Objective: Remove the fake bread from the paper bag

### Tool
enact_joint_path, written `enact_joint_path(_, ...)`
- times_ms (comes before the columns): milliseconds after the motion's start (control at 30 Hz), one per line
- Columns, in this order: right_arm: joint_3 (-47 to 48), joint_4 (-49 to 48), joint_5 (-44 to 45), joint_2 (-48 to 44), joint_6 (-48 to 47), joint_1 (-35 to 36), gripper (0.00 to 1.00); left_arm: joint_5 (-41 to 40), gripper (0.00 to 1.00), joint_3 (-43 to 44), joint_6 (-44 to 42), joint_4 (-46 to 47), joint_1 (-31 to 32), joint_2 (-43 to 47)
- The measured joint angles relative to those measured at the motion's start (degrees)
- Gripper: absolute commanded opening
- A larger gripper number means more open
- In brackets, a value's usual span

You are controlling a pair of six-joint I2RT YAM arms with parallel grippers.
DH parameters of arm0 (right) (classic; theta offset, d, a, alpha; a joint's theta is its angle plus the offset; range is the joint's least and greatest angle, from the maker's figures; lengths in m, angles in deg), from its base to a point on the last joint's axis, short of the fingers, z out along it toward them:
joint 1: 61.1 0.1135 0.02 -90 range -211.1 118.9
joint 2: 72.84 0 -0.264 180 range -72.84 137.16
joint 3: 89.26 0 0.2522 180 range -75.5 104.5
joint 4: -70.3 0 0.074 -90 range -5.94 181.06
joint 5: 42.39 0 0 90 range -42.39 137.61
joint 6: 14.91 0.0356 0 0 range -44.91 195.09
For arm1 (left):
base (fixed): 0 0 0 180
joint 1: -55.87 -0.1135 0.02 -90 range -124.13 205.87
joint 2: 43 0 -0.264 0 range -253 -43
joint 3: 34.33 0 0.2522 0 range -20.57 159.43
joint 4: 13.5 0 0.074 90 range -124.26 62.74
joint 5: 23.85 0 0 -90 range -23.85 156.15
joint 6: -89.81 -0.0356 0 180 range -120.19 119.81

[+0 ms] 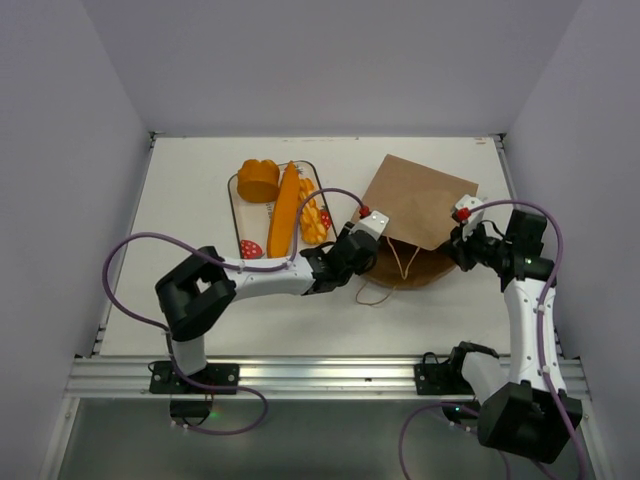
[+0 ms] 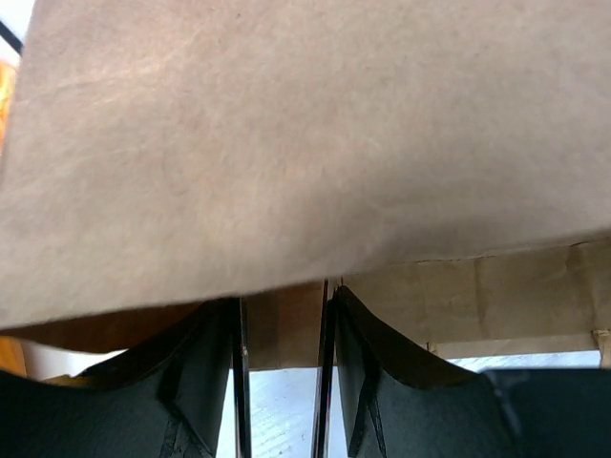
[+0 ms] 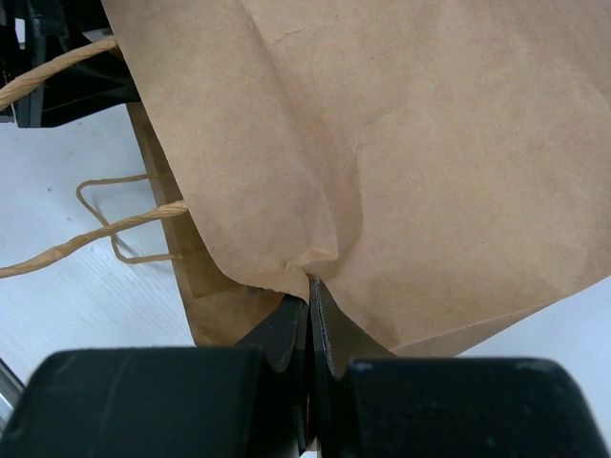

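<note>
The brown paper bag (image 1: 420, 200) lies on the table with its mouth toward the near side, its loop handles (image 1: 385, 283) spilling out. My right gripper (image 1: 458, 241) is shut on the bag's upper edge at the right (image 3: 310, 281), holding that paper layer (image 3: 430, 143) lifted. My left gripper (image 1: 362, 256) is at the bag mouth, under the raised paper (image 2: 286, 143); its jaws stand a little apart with nothing between them (image 2: 282, 305). Three fake breads lie on the tray: a round bun (image 1: 258, 180), a baguette (image 1: 285, 212) and a braided loaf (image 1: 314, 217). Any bread in the bag is hidden.
The white strawberry tray (image 1: 243, 238) sits left of the bag, close to my left forearm. One twisted handle lies on the table in front of the bag mouth; the other hangs from the raised upper edge. White walls enclose the table on three sides.
</note>
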Motion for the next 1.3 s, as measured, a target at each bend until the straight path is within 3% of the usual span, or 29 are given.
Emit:
enact_joint_path(700, -0.5, -1.0, -1.2, 0.0, 1.1, 0.0, 0.0, -6.3, 0.48, 4.9, 7.4, -6.7, 1.9, -3.5)
enact_joint_path(1067, -1.0, -1.2, -1.2, 0.0, 1.2, 0.0, 0.0, -5.6, 0.5, 8.0, 9.2, -10.3, 1.9, -7.2)
enact_joint_path(1300, -1.2, -1.5, -1.2, -0.4, 1.2, 0.0, 0.0, -1.3, 0.37, 7.9, 9.1, -9.7, 1.6, -7.1)
